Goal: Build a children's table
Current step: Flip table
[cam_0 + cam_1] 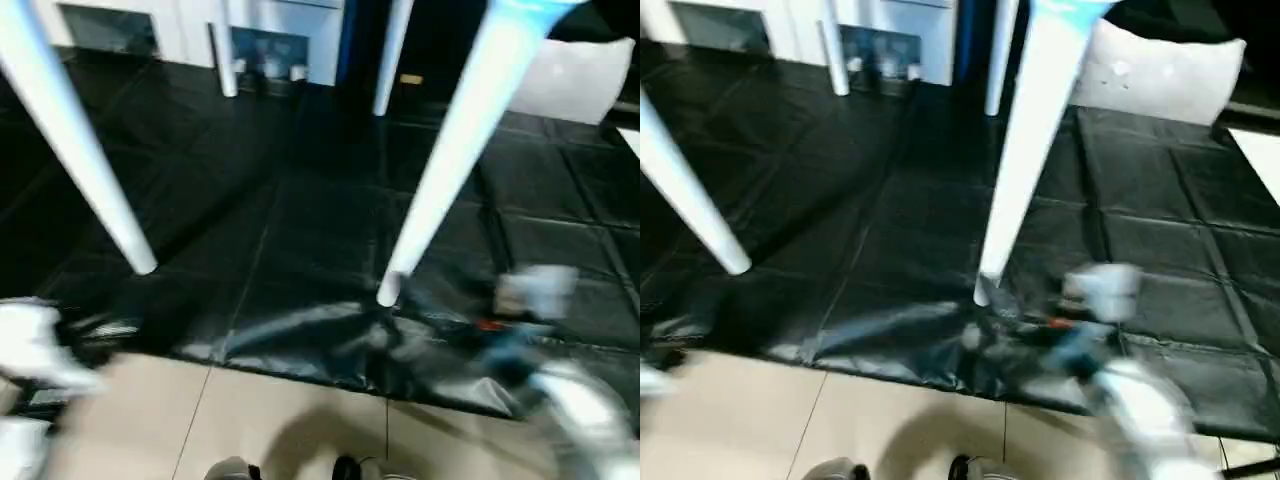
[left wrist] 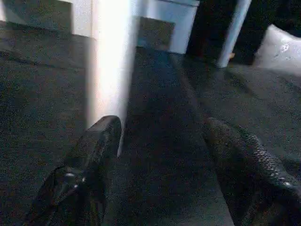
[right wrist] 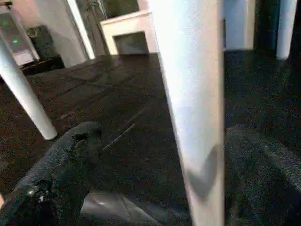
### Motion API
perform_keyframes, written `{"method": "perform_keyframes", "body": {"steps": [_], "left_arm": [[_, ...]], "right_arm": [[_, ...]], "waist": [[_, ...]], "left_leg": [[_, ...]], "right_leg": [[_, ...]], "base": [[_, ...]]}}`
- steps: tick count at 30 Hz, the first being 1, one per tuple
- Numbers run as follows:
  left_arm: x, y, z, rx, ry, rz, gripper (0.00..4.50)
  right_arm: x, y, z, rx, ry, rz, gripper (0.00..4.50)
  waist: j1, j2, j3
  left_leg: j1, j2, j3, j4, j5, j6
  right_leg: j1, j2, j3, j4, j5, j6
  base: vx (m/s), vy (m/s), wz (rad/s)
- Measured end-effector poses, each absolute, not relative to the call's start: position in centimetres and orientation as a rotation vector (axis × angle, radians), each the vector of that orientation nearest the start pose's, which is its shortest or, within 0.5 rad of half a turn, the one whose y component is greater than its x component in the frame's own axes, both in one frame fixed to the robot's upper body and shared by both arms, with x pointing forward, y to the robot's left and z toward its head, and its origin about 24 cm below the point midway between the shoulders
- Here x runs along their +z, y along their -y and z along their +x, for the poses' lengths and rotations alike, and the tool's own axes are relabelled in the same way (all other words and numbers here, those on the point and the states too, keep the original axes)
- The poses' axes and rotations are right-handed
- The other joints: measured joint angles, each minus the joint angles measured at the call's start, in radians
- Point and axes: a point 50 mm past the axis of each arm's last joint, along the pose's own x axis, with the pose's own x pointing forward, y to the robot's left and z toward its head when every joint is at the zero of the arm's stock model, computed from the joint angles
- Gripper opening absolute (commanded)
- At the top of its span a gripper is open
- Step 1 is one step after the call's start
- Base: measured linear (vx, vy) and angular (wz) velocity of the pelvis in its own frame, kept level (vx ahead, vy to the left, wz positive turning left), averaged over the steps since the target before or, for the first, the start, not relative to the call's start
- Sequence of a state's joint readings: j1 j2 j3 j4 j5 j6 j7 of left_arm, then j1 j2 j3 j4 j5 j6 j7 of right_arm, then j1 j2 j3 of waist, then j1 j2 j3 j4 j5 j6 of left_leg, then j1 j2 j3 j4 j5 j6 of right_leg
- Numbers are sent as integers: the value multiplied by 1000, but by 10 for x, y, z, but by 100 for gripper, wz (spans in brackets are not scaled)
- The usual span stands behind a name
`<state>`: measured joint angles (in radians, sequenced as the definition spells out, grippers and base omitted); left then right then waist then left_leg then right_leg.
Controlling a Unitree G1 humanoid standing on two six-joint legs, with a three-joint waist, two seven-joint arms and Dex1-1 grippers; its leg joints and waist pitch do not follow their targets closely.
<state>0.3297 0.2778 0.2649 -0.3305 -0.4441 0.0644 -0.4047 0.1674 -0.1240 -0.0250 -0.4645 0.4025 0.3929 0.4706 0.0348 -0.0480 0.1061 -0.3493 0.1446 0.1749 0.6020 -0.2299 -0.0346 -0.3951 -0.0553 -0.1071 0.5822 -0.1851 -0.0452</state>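
White plastic legs stand on the black padded mat (image 1: 300, 220), so the children's table seems already upright. Nearest the mat's front edge, the right leg (image 1: 450, 150) rises between the right gripper's (image 3: 155, 188) spread fingers, ungripped. Beside the left leg (image 2: 110, 70), the left gripper (image 2: 164, 155) is open too.

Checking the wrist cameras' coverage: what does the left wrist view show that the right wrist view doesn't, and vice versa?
Left wrist view: the left gripper, open, beside a white table leg, with a white cushion farther off.
Right wrist view: the right gripper, open, with a near leg standing between its fingers, a second leg footed on the mat, and a low white cabinet.
Shared: the black padded mat and white legs standing on it.
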Motion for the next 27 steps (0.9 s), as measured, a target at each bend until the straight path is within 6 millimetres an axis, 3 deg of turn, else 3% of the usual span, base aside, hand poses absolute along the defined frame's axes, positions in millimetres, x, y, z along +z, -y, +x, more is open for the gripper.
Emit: {"method": "perform_keyframes", "body": {"steps": [5,8,10,12,13,14,15,16,17,18,19,20,21,22,23,24,25,26,27], "left_arm": [[63,-217,187,-177,-8,-81,317],[63,-212,187,-187,-20,-74,317],[64,-204,188,-217,-26,-74,317],[64,-196,190,-249,-33,-83,317],[63,-194,190,-257,-37,-89,317],[62,-191,190,-269,-42,-96,317],[59,-188,188,-283,-51,-101,317],[56,-187,187,-291,-63,-101,317],[52,-187,186,-291,-80,-100,317],[50,-188,185,-293,-89,-95,317],[51,-183,190,-321,-82,-88,317],[56,-181,193,-327,-54,-84,317],[55,-180,192,-320,-50,-90,317],[45,-180,187,-304,-94,-105,317],[32,-179,180,-311,-160,-121,317],[26,-175,179,-335,-194,-129,317],[28,-173,181,-359,-179,-134,317],[31,-171,183,-380,-162,-142,317],[31,-171,182,-395,-154,-153,317]], "right_arm": [[63,137,208,437,-138,231,450],[60,138,207,415,-159,200,450],[60,137,207,407,-165,180,450],[59,136,207,392,-172,165,450],[58,136,207,390,-176,161,450],[57,136,207,386,-180,158,450],[56,137,206,380,-185,156,450],[56,137,206,379,-187,154,450],[56,137,206,381,-188,154,450],[56,137,204,378,-189,160,450],[50,142,197,358,-217,165,450],[47,146,197,352,-232,153,450],[52,146,201,368,-210,139,450],[56,146,206,387,-192,124,450],[57,145,206,395,-185,127,450],[53,145,200,410,-198,142,450],[49,142,195,460,-223,160,450],[47,138,191,523,-240,183,450],[47,134,188,587,-243,196,450]], "waist": [[-3,2,-1],[-5,4,-3],[-7,12,-22],[-14,29,-40],[-17,35,-43],[-19,40,-44],[-22,49,-40],[-28,55,-30],[-31,73,-8],[-20,67,6],[29,59,9],[79,37,3],[102,-10,-14],[115,42,-3],[128,53,-1],[127,76,8],[125,77,11],[122,77,13],[113,81,8]], "left_leg": [[0,0,0,0,-1,1],[-6,0,0,0,4,9],[-39,1,-2,10,13,20],[-91,2,-13,29,24,36],[-108,3,-15,34,28,43],[-118,5,-18,34,34,54],[-119,13,-18,31,36,60],[-106,22,-12,31,31,51],[-90,36,-10,28,22,28],[-75,40,-2,26,23,22],[-71,50,41,30,23,21],[-79,61,77,40,27,16],[-112,57,108,85,28,-4],[-124,60,41,140,14,-13],[-111,41,-28,179,-1,-16],[-78,9,-85,159,-31,-29],[-66,0,-85,126,-36,-40],[-57,1,-73,93,-23,-42],[-49,3,-67,67,-12,-39]], "right_leg": [[8,0,0,-5,1,2],[3,1,1,-5,12,-2],[-28,3,0,-2,25,3],[-68,9,-1,-3,47,10],[-79,10,-4,-8,55,8],[-82,11,-10,-22,62,0],[-74,14,-19,-46,73,2],[-59,12,-31,-54,71,4],[-31,11,-50,-33,39,19],[-35,1,-52,66,-51,27],[-32,-10,-45,222,-128,16],[3,-6,-10,271,-193,20],[37,0,60,265,-322,14],[30,13,60,281,-324,20],[39,24,66,279,-322,19],[50,38,81,258,-309,18],[51,42,92,243,-295,19],[59,51,106,219,-272,16],[70,52,107,190,-255,16]], "base": [[0,0,0],[0,0,0],[0,0,0],[0,0,0],[-86,6,11],[-139,5,5],[-139,5,5],[-162,14,-2],[-231,17,-7],[-231,17,-7],[-219,-19,14],[-108,-148,33],[-108,-148,33],[-29,-195,29],[-11,-51,21],[-11,-51,21],[-64,19,34],[-42,-1,26],[-45,24,34]]}}
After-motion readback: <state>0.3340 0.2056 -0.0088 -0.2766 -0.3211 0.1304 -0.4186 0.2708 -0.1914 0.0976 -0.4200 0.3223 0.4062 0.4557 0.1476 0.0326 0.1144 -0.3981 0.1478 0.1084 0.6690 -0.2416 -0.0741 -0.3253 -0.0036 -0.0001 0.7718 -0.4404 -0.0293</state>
